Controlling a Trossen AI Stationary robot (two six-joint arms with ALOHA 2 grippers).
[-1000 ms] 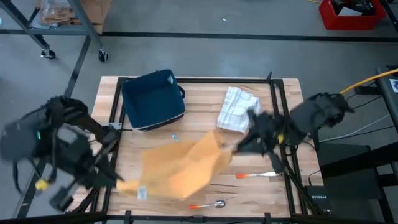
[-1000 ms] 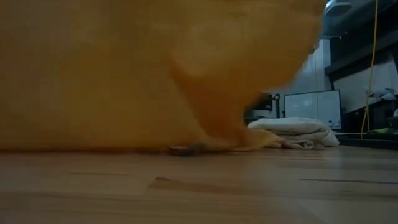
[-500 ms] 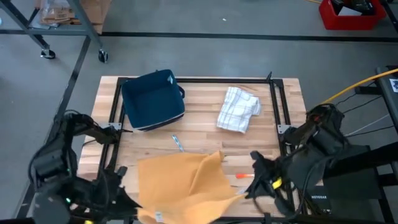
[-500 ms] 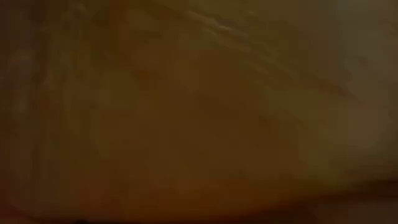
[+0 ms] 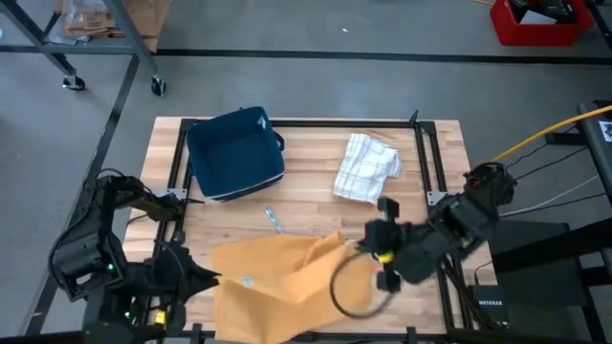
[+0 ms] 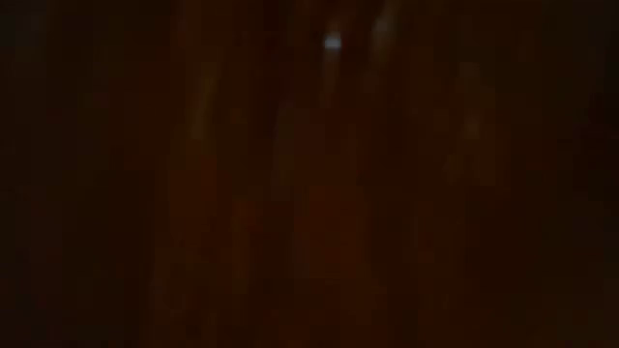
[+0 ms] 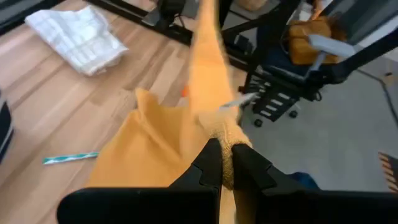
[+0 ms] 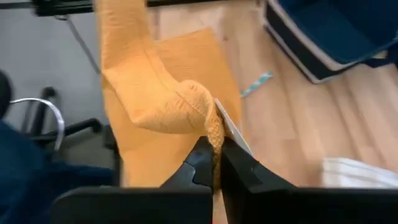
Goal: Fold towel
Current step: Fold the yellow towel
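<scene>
here, two robot arms lift one orange towel [image 5: 277, 282] by its near edge at the front of the wooden worktop [image 5: 316, 215]. the left hand [image 7: 222, 163] is pinched tight on a bunched corner of the cloth, its two fingers closed with a fold of fabric squeezed between them, and the right hand [image 8: 214, 162] is clamped the same way on another corner, a hump of towel rising just above its fingertips. seen from above, the left hand [image 5: 196, 280] sits at the towel's left side and the right hand [image 5: 368, 250] at its right, well apart from each other, a spacing that probably serves to pull the edge taut so the cloth hangs or lies flat before it is doubled over. the rest of the towel trails across the front half of the worktop, partly rumpled near its middle. the table-level camera shows only darkness, most likely because the cloth hangs right in front of it. also on the worktop, one each: a dark blue bag [image 5: 236, 153] at the back left, a white checked cloth [image 5: 367, 167] at the back right, and a small teal-striped stick [image 5: 273, 220] just behind the towel. the fold itself does not yet look made; judging by the raised corners, the arms appear to be at the stage of spreading the towel.
</scene>
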